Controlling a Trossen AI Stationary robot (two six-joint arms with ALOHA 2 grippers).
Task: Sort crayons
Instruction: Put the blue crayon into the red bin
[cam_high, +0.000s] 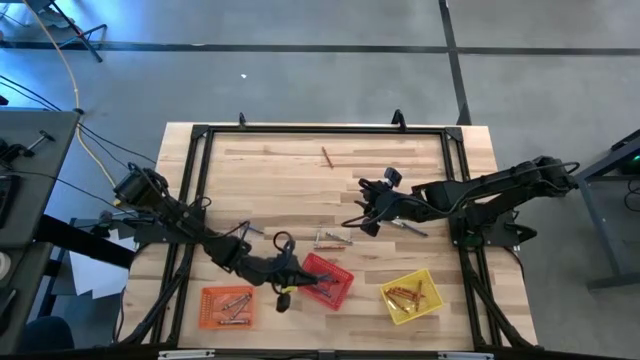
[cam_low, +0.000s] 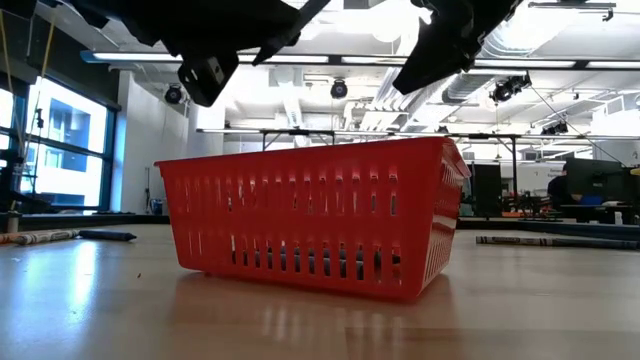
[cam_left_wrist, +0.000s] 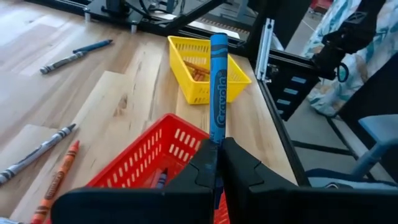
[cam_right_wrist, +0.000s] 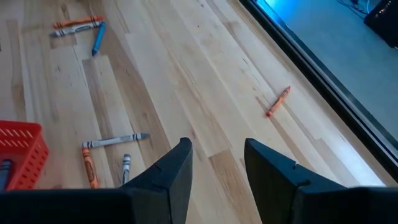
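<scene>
The left gripper (cam_left_wrist: 217, 163) is pinching a blue crayon (cam_left_wrist: 217, 93) upright over the red basket (cam_high: 328, 280) at the bench's near edge. The right gripper (cam_right_wrist: 214, 163), fingers spread (holding nothing), is hovering mid-bench above loose crayons (cam_high: 333, 239).

Three square mesh baskets sit along the near edge of the wooden bench (cam_high: 300, 170): an orange basket (cam_high: 226, 306), a red basket (cam_high: 329, 281) tilted beside it, and a yellow basket (cam_high: 410, 296). A black metal frame (cam_high: 322, 130) borders the bench.
</scene>
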